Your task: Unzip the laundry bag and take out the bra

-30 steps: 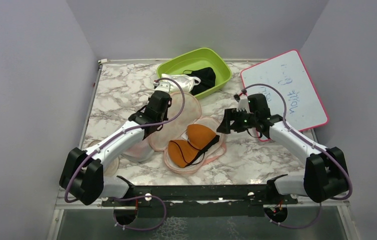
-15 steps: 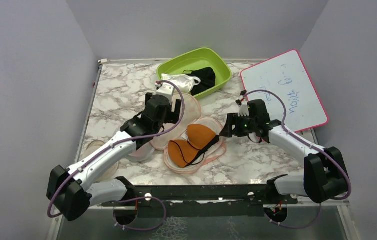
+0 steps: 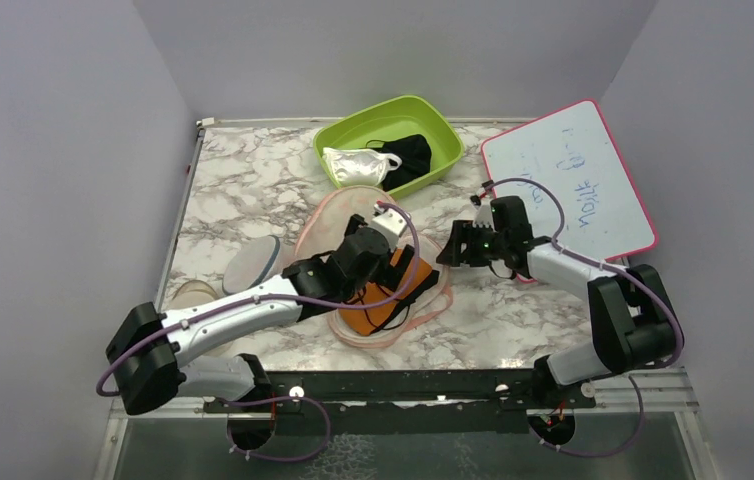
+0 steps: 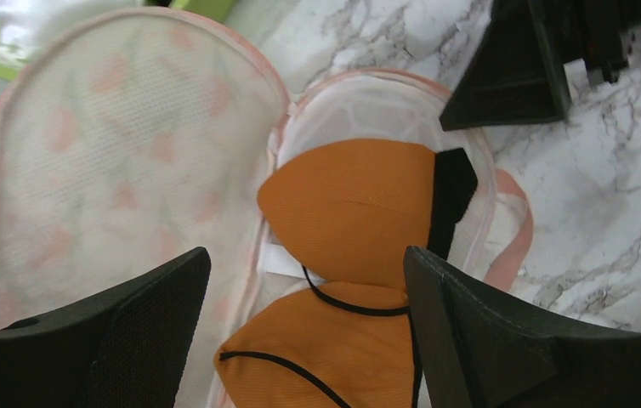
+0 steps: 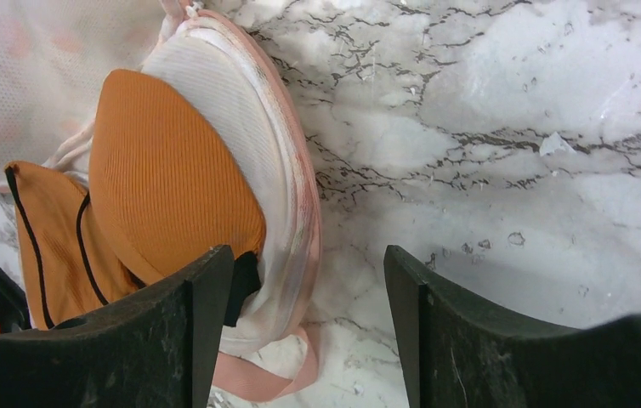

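Left end effector (image 4: 307, 255) just swung off flap, now over orange-cupped black-trimmed bra (image 4: 351, 204), spread wide, empty. Peach flower-print fabric laundry bag (image 4: 87, 153) lies unzipped at centre of marble surface (image 3: 243, 180), flap toward 11 o'clock, bra exposed inside, so grab looks next. Right end effector (image 5: 307, 255) wide too, at bag's 3 o'clock rim. Pink-framed whiteboard (image 3: 573, 170) has blue scrawl, unreadable.

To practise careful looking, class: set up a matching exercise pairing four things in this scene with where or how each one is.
1 bra
2 white garment
3 whiteboard
4 left gripper

A in the green tub
B open, above the bra
C pink frame, far right
D in the opened laundry bag

Pairs: 1-D, 2-A, 3-C, 4-B
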Action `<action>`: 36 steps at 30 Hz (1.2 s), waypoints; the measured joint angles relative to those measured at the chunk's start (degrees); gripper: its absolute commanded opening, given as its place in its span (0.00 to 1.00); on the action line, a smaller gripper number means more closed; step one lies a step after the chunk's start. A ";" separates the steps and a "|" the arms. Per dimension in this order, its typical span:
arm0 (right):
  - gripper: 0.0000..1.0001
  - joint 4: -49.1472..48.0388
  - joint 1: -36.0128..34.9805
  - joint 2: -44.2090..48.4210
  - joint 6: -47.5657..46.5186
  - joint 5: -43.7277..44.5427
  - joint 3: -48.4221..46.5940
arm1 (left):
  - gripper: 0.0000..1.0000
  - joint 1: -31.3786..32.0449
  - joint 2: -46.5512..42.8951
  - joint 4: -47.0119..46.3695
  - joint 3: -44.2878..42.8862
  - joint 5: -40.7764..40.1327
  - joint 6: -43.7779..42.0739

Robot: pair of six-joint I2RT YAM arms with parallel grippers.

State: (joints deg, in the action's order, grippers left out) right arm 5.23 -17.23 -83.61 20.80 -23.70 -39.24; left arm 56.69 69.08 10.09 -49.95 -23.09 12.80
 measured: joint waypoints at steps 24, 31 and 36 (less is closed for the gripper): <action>0.52 -8.31 0.07 -5.70 0.04 -5.14 0.70 | 0.76 10.86 20.28 8.55 -3.85 -0.50 -3.37; 0.51 -8.72 0.07 -5.79 -0.04 -5.86 1.29 | 0.61 10.82 21.16 10.58 -4.17 -0.31 1.49; 0.50 -9.20 0.07 -5.92 -0.04 -6.47 1.29 | 0.54 10.82 22.47 11.98 -4.28 0.11 5.27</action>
State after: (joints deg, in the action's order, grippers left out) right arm -3.97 -17.17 -89.54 20.75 -30.17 -37.95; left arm 67.51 91.55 22.06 -54.24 -22.98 18.06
